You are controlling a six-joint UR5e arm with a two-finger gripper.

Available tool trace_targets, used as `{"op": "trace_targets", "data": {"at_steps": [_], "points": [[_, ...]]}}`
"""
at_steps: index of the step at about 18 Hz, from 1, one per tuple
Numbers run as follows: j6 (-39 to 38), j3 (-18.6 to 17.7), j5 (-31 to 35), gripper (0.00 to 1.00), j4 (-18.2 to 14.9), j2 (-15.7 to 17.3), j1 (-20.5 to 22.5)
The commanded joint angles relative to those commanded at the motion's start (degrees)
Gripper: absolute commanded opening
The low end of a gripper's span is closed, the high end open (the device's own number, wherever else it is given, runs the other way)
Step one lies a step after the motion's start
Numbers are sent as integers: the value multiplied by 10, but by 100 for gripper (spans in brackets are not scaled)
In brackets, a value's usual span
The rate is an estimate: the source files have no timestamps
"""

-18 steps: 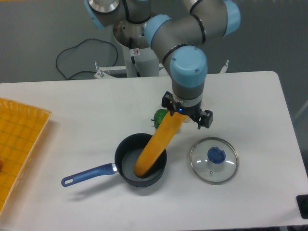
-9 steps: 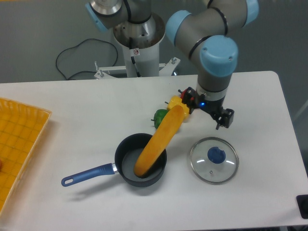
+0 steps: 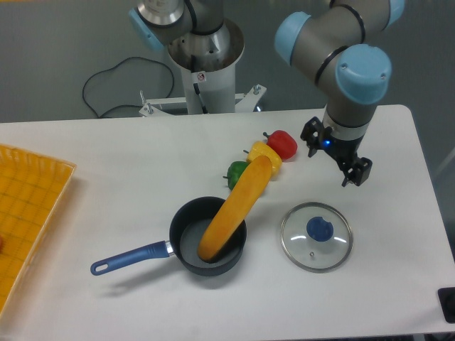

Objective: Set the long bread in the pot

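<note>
Long bread (image 3: 232,210) in the pot (image 3: 208,236), lower end down on the pot floor, upper half sticking out over the far-right rim. Leaning, not lying flat — too long for the pot, so propped on the rim. Long axis diagonal, running from lower left inside the pot up toward upper right, free end pointing at the peppers. Top end just beside the yellow pepper (image 3: 270,151), maybe touching, hard to tell; green pepper (image 3: 235,172) close on its left side, red pepper (image 3: 283,143) a bit further back.

Gripper (image 3: 337,158) well apart from the bread, hanging over the table (image 3: 106,163) to the right, above the glass lid (image 3: 316,236). Jaws apparently spread, holding nothing; exact gap hard to read at this angle.

Risks, as judgement: bread balanced on the rim only, so could roll sideways along the edge or tip the light pot toward the overhanging end. Any bump to the blue handle (image 3: 129,258) or table likely to slide the loaf out. Leaning top could also nudge the yellow pepper and set it rolling. Arm swinging low near the peppers could clip the raised end and lever the bread out. Otherwise placement looks done.
</note>
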Motion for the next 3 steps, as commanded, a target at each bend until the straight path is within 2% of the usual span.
{"op": "trace_targets", "data": {"at_steps": [3], "points": [[0,-2,1,100,0,-1,-1]]}}
